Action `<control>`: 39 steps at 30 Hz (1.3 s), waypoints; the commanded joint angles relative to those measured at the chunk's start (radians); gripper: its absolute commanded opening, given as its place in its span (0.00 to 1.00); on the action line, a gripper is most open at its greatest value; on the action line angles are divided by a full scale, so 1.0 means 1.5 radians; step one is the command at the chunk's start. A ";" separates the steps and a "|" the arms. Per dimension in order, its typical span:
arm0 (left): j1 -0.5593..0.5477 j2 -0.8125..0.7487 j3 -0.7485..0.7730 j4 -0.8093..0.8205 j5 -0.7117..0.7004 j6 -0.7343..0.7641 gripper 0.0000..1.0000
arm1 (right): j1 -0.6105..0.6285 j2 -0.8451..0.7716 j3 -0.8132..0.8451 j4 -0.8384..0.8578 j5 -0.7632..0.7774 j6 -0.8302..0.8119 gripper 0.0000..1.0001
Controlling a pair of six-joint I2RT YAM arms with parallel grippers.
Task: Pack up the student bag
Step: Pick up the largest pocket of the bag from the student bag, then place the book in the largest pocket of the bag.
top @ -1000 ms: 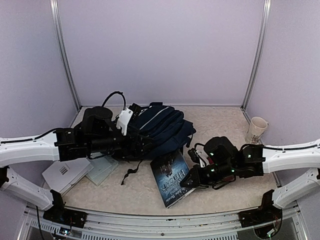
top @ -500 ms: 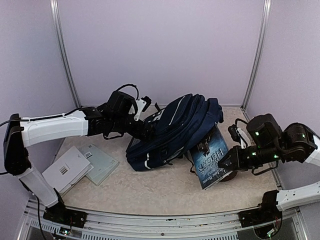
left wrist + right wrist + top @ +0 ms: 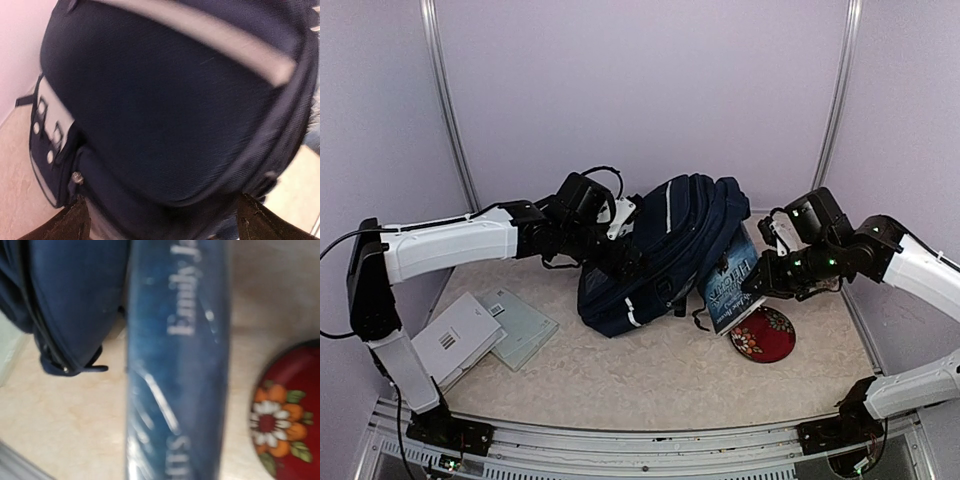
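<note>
I count one student bag [image 3: 665, 250] slumped mid-table, my left gripper [image 3: 623, 258] spread wide at its side, my right gripper [image 3: 768, 283] clamped on one blue book [image 3: 730, 280] just beside it, one red floral saucer [image 3: 765, 335], and two flat cases [image 3: 520, 325] far left.

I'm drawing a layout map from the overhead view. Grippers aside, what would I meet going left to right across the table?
From the left: white box → clear case → bag → book → red disc.
</note>
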 commanded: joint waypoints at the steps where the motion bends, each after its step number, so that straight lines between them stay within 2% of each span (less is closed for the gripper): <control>1: -0.062 -0.068 0.019 0.094 0.064 0.026 0.99 | 0.008 -0.049 -0.005 0.201 -0.100 -0.049 0.00; 4: -0.078 -0.026 0.049 0.112 0.059 0.036 0.99 | 0.008 -0.065 -0.037 0.223 -0.110 -0.036 0.00; 10: -0.076 0.098 0.176 0.071 -0.077 0.061 0.99 | 0.008 -0.061 -0.056 0.238 -0.141 -0.025 0.00; 14: -0.081 0.126 0.189 0.097 -0.038 0.074 0.99 | 0.009 -0.062 -0.051 0.234 -0.145 -0.026 0.00; 18: -0.090 0.160 0.215 0.076 -0.022 0.086 0.98 | 0.008 -0.061 -0.039 0.216 -0.139 -0.034 0.00; 19: -0.087 0.169 0.221 0.066 -0.021 0.087 0.92 | 0.008 -0.059 -0.033 0.213 -0.141 -0.037 0.00; 20: -0.084 0.176 0.232 0.055 -0.019 0.087 0.75 | 0.009 -0.057 -0.026 0.205 -0.142 -0.043 0.00; 23: -0.069 0.164 0.224 0.057 -0.026 0.074 0.06 | 0.008 -0.050 0.003 0.152 -0.129 -0.064 0.00; 24: -0.064 0.148 0.206 0.071 -0.037 0.075 0.00 | 0.008 -0.050 0.013 0.121 -0.123 -0.073 0.00; 32: 0.018 -0.019 0.057 0.145 -0.156 0.072 0.00 | -0.047 -0.098 0.066 -0.119 -0.001 -0.129 0.00; 39: 0.041 -0.126 -0.012 0.222 -0.197 0.106 0.00 | -0.110 -0.101 0.140 -0.268 0.203 -0.152 0.00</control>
